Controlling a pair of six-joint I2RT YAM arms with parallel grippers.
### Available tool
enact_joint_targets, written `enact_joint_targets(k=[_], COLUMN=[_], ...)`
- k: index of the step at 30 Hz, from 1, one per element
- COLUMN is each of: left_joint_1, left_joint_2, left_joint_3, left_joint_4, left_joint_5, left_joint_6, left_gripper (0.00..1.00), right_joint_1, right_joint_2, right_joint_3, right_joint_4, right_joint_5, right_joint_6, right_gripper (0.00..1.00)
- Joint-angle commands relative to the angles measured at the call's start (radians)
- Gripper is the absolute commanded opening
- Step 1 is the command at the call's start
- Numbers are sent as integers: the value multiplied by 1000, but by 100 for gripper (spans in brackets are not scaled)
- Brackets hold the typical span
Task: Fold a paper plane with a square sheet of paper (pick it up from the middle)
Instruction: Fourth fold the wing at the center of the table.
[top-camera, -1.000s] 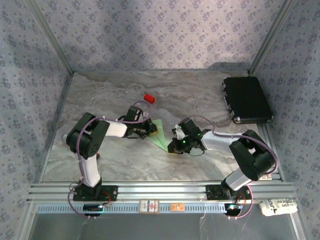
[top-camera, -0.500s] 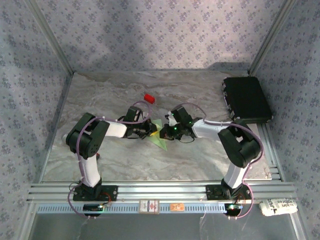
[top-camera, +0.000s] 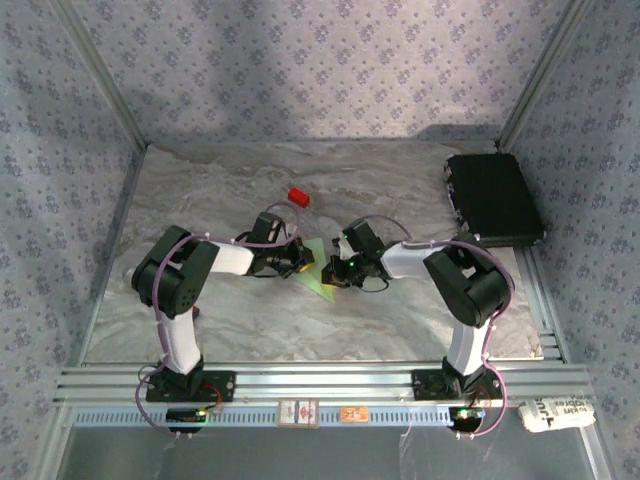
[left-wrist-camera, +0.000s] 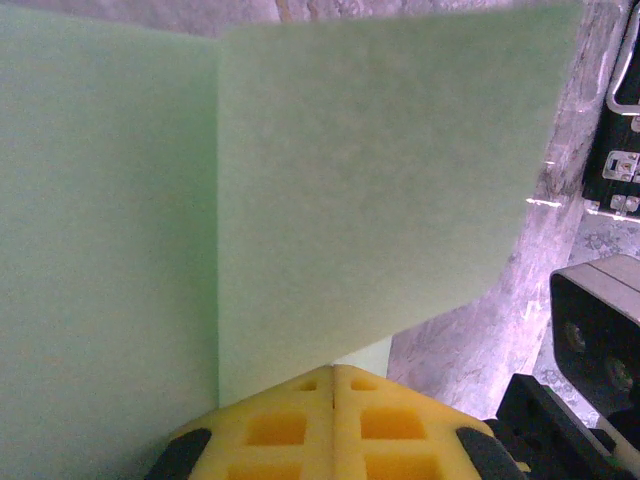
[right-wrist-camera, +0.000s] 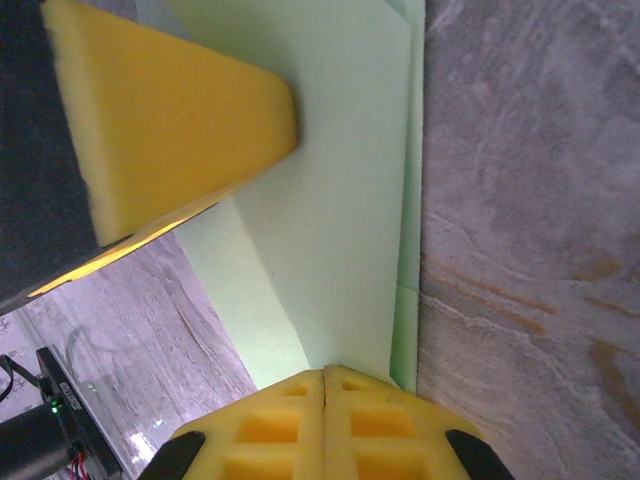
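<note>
Top external view is showing the right gripper (top-camera: 335, 272) having shifted only a little: a second ago it was already sitting beside the square sheet of paper (top-camera: 322, 284), and now its tips are meeting the sheet just across from the left gripper (top-camera: 300, 262). More of the pale-green paper was showing then; now both wrists are crowding over it and covering most of it.

Left fingers are pressing tight together, and the sheet is rising straight out from their seam and standing up in front of them with one vertical crease, so they appear to be pinching its near edge. Right fingers are also closing flat against each other with no gap. A folded edge of the paper is running away from their tips, but they are looking more like a closed point laid against the fold than a grip on it. The left gripper's yellow pad (right-wrist-camera: 170, 130) is lying on the paper just ahead of and to one side of the right tips.

For the task, this is reading as a creasing step — one arm anchoring the sheet, the other arriving to press the fold down. The plane is looking far from finished, with only an early fold showing.
</note>
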Motion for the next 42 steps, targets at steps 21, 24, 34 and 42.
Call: enact_joint_targets(k=[21, 24, 34, 42], left_joint_1=[-69, -69, -61, -27], left_joint_2=[-63, -30, -8, 3], left_joint_3=[43, 43, 67, 106], left_joint_4=[-215, -217, -277, -293], left_joint_5=[2, -2, -123, -118], left_joint_6=[114, 111, 85, 99], left_gripper=[0, 0, 0, 0], right_joint_1=[-9, -7, -5, -2], right_joint_2=[22, 24, 24, 23], right_joint_3=[-73, -74, -86, -95], right_joint_4=[-124, -125, -139, -148], right_joint_5=[83, 79, 85, 94], right_joint_6=[14, 13, -5, -20], right_gripper=[0, 0, 0, 0])
